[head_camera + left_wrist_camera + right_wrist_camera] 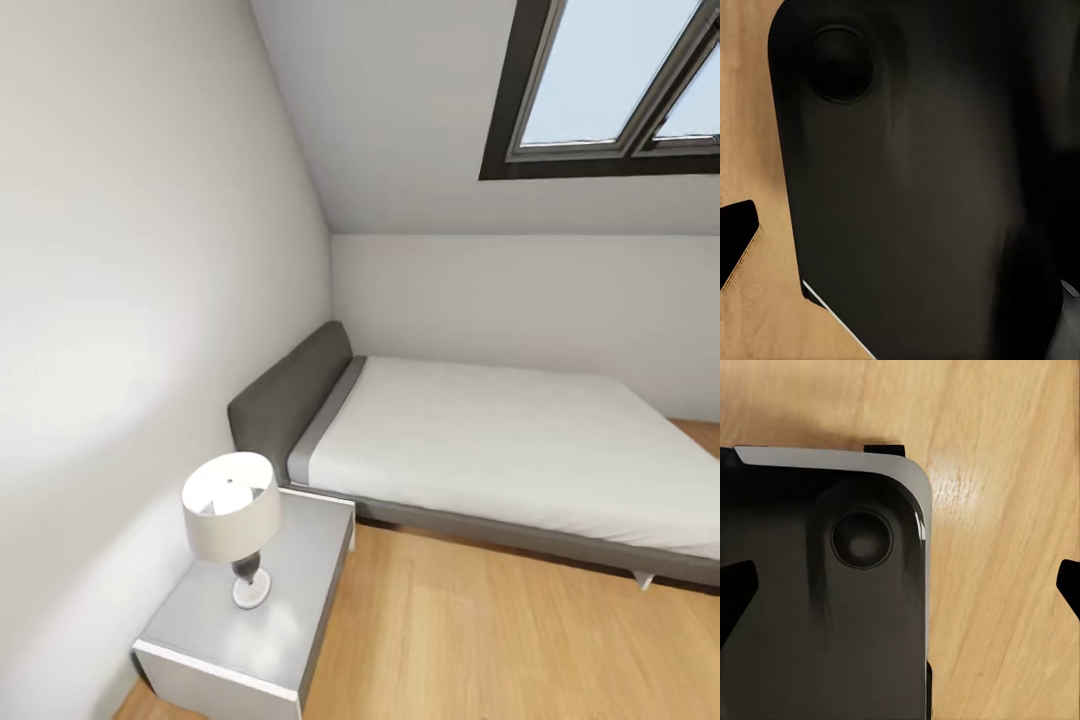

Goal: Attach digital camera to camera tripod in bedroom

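- Facing a bedroom corner, the head view takes in a bed [520,440], a grey headboard [290,395], a bedside table [300,590] carrying a lamp [233,515], a skylight [610,90] and a plank floor [480,640].
- Left tool [900,247]: one dark fingertip [735,240] is in frame at the edge of the left wrist view; the other side is hidden behind a dark robot panel [915,187], so whether it is open or closed cannot be told.
- Right tool [900,589]: two dark fingertips [733,596] stand well apart at opposite edges of the right wrist view, so it is open and holds nothing. Beyond it lie a dark panel and floor.
- Camera and tripod: their location cannot be established from these views.
- Progress, as a judgement: early. The robot is in the bedroom; locating the camera, grasping it, reaching the tripod and seating the camera on its head all remain.
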Motion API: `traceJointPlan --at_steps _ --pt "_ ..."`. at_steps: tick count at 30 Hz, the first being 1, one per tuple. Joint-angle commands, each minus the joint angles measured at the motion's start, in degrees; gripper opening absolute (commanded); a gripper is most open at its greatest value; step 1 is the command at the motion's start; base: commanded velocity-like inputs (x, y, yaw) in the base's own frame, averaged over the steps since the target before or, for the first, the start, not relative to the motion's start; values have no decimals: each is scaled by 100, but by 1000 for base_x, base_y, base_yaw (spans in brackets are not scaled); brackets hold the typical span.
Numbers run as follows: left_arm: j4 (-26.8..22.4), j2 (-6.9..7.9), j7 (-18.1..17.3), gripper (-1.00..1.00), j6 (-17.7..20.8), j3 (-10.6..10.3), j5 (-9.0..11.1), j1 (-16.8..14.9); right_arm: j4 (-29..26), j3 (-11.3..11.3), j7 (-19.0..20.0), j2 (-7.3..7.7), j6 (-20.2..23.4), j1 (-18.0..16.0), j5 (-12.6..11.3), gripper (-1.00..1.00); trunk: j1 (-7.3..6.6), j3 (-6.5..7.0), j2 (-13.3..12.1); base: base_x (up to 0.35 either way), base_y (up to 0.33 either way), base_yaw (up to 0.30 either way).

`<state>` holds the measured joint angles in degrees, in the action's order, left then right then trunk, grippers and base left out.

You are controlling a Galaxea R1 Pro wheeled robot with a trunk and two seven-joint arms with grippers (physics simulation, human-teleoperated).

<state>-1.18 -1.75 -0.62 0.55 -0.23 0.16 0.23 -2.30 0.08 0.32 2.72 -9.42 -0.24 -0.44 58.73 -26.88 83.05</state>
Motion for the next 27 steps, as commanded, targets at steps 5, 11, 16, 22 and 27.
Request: traceJointPlan --at_steps 5,11,16,22,27 --pt "-11 4 -2 100 4 -3 2 3 2 1 3 0 -177 -2 -8 100 0 -5 2 0 0 -300" --pt "-12 5 0 100 6 -3 0 2 2 1 3 0 -271 -2 -17 100 0 -5 2 0 0 -300" --pt "-9 7 0 100 6 -3 0 -1 2 1 3 0 -271 -2 -17 100 0 -5 2 0 0 -300" --pt "-11 8 0 100 6 -3 1 -1 2 1 3 0 -271 -2 -17 100 0 -5 2 0 0 -300" --pt "-8 8 7 100 6 -3 2 2 2 1 3 0 -271 -2 -17 100 0 -5 2 0 0 -300"
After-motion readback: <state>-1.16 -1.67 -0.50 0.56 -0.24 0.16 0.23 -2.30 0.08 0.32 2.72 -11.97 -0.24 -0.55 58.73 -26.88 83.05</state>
